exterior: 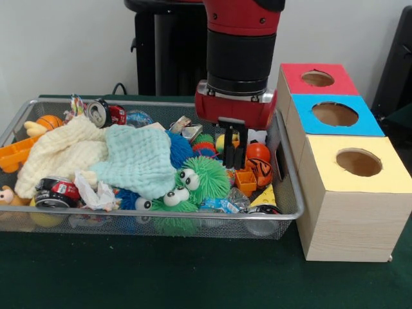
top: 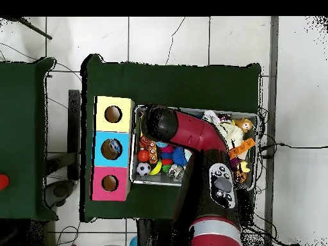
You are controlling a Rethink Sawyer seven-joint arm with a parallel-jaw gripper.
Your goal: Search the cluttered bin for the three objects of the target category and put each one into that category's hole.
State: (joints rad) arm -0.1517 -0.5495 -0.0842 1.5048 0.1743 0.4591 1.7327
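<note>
The wire mesh bin (exterior: 286,161) is full of toys and cloths; it also shows in the overhead view (top: 136,144). One see-through wrinkly bottle with a blue label (exterior: 221,205) lies at the bin's front, right of the middle. A second such bottle (exterior: 138,118) seems to lie at the back beside a can. A third is not clear to see. My gripper (exterior: 233,154) hangs low in the bin's right part, fingers slightly apart and empty, above small balls. In the overhead view the arm (top: 186,131) hides the gripper.
Three wooden boxes with round holes stand right of the bin: red top (exterior: 317,78), blue top (exterior: 335,114), yellow top (exterior: 358,162). A mint cloth (exterior: 141,158), a cream cloth (exterior: 61,151), green spiky balls with eyes (exterior: 193,187) and red cans (exterior: 103,112) fill the bin.
</note>
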